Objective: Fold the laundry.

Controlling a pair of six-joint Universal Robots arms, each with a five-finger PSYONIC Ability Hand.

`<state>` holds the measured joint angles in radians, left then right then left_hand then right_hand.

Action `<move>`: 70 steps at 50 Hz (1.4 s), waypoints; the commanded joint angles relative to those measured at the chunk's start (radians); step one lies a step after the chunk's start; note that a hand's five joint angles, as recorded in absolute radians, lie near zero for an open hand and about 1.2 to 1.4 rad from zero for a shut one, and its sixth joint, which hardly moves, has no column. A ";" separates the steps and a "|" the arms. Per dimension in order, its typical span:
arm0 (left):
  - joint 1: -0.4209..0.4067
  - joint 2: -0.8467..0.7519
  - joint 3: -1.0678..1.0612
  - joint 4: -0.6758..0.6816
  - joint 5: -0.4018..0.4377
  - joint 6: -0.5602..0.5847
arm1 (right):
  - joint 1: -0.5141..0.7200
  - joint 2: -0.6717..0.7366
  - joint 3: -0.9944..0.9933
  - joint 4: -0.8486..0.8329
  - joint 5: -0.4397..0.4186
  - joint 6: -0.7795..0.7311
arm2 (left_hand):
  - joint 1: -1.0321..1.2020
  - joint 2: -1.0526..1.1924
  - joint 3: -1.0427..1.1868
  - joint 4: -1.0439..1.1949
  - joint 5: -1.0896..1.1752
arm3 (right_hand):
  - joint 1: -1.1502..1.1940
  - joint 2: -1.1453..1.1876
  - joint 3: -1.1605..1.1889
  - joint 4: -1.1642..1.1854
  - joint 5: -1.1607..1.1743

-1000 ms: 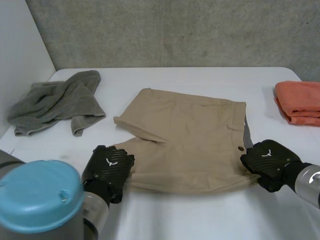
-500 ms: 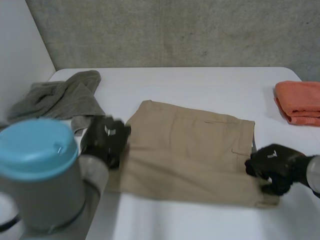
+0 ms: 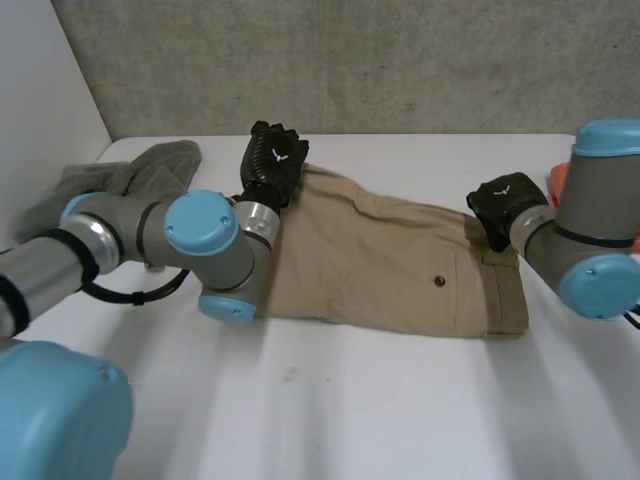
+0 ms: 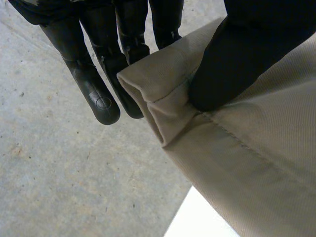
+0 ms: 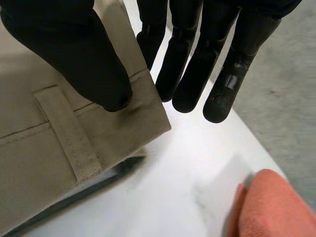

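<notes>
head: high, behind and between the arms (image 3: 200, 235), facing down over the table (image 3: 400, 400) to the wall (image 3: 400, 60) | left wrist: close, along left hand (image 4: 237, 59) at a shorts (image 4: 256, 163) corner | right wrist: close, along right hand (image 5: 74, 54) at another corner | shared with head: shorts, both hands

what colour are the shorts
The shorts are plain tan, with no pattern. The head view shows this best.
</notes>
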<state>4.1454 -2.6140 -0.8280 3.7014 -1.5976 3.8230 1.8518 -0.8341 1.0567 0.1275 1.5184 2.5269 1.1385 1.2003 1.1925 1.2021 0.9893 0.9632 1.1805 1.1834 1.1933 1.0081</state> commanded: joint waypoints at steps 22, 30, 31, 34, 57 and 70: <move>-0.002 0.325 -0.296 0.049 0.001 -0.163 | 0.035 -0.261 0.190 -0.204 0.109 0.062 | -0.964 -1.026 -1.018 -1.028 -0.989 | -0.789 -1.006 -1.009 -1.019 -1.008; 0.001 0.604 -0.617 -0.079 0.005 -0.433 | -0.077 -0.379 0.428 -0.026 -0.082 0.223 | -0.964 -1.026 -1.018 -1.028 -0.989 | -0.789 -1.006 -1.009 -1.019 -1.008; 0.002 0.626 -0.640 -0.096 0.005 -0.459 | -0.101 -0.385 0.474 -0.025 -0.111 0.265 | -0.964 -1.026 -1.018 -1.028 -0.989 | -0.789 -1.006 -1.009 -1.019 -1.008; 0.004 0.675 -0.714 -0.153 0.007 -0.536 | -0.118 -0.385 0.525 -0.052 -0.142 0.297 | -0.964 -1.026 -1.018 -1.028 -0.989 | -0.767 -0.984 -0.987 -0.997 -0.986; 0.025 0.680 -0.866 -0.169 0.002 -0.577 | -0.120 -0.177 0.585 -0.379 -0.161 0.188 | -0.964 -1.026 -1.018 -1.028 -0.989 | 0.432 0.215 0.212 0.202 0.213; 0.027 0.723 -0.887 -0.169 -0.001 -0.577 | -0.270 -0.338 0.592 -0.310 -0.129 0.001 | -0.964 -1.026 -1.018 -1.028 -0.989 | 0.433 0.216 0.213 0.203 0.214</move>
<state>4.1708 -1.9173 -1.7045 3.5330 -1.5963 3.2459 1.6662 -1.0844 1.6484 -0.2403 1.3854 2.6596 0.1887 0.2025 0.2122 0.2045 0.0464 0.9161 1.1661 1.1667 1.1897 0.9461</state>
